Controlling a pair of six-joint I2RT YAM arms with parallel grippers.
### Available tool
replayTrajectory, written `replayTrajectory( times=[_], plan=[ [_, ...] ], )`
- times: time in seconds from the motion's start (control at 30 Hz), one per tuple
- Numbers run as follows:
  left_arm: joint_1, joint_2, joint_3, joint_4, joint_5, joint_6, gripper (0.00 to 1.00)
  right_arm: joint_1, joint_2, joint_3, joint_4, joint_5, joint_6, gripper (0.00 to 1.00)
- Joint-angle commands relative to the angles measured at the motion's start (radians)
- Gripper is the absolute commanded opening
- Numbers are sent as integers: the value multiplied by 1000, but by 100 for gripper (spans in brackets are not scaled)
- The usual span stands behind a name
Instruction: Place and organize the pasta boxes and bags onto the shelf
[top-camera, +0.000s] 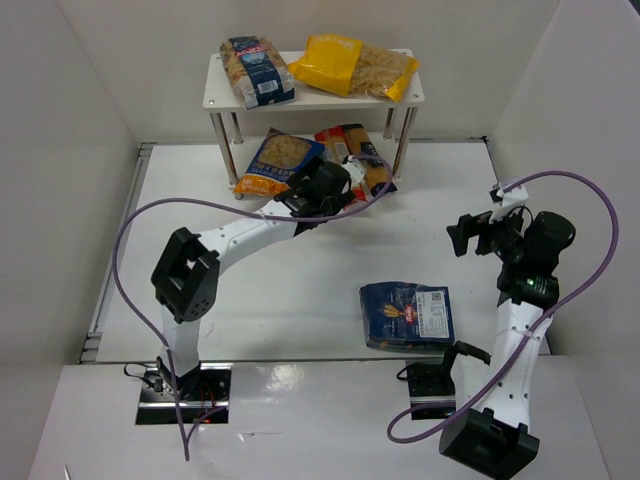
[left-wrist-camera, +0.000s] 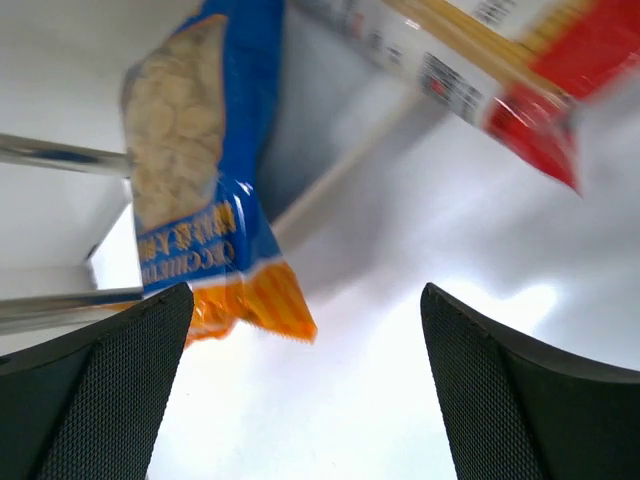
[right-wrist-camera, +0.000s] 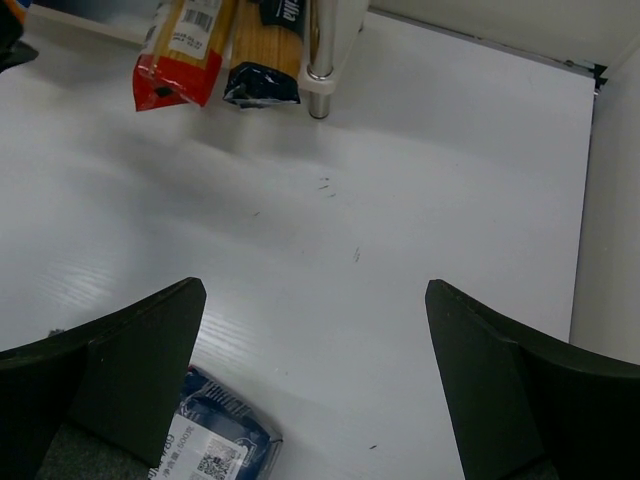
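Yellow bag (top-camera: 333, 62) on the shelf (top-camera: 218, 80) top, only in the overhead view

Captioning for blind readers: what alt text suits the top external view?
The left gripper reaches toward a blue-and-orange bag and long packets tucked under the shelf's top tier. A clear bag and a yellow bag lie on top; a dark blue pack lies on the table.
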Motion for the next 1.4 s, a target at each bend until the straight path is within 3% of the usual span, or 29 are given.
replayTrajectory(
  times=[0.0, 0.17, 0.3, 0.53, 0.6, 0.73, 0.87, 1.1, 1.37],
  plan=[
    [-1, -126, -54, -165, 142, -148, 100, -8, -23, 17, -10, -36, -11, 99],
    [-1, -258, -173, -267, 345, -231, 100, -8, -23, 27, -19, -60, -20, 99],
    [39, -422, -293, -281, 590, -242, 100, -8, -14, 36, -29, -70, -20, 99],
    [333, -645, -456, -281, 971, -280, 100, 13, 92, 73, -61, -8, 44, 99],
    [430, -704, -510, -269, 1002, -280, 100, 69, 149, 95, -74, 42, 66, 99],
    [595, -792, -569, -269, 1068, -290, 100, 347, 219, 86, -55, 317, 102, 99],
    [778, -821, -597, -278, 1082, -281, 100, 409, 320, 95, -65, 440, 112, 99],
    [893, -722, -590, -374, 1120, -201, 100, 409, 370, 105, -76, 477, 132, 99],
    [893, -663, -568, -374, 1076, -201, 100, 409, 348, 83, -67, 496, 142, 99]
  ],
)
